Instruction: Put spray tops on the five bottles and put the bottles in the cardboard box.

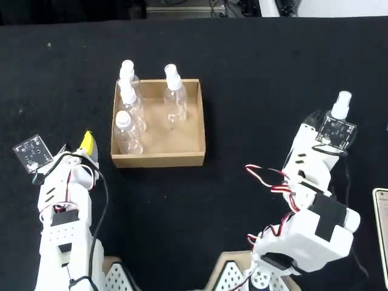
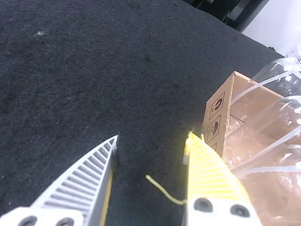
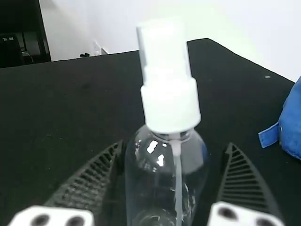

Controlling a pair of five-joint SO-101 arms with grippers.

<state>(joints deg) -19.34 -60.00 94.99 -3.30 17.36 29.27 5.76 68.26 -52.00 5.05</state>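
At the right of the high view, the upright bottle (image 1: 342,109) is standing between the right gripper's (image 3: 174,148) fingers (image 3: 91,183), which are sitting apart, with the cardboard box (image 1: 157,160) lying well leftward.

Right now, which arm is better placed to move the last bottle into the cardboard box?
Right. The right arm has its jaws open on either side of the capped bottle outside the cardboard box. The left arm has open, empty jaws beside the box.

four clear bottles (image 1: 174,100) stand in the cardboard box (image 1: 157,159), fifth bottle (image 1: 341,107) well apart.
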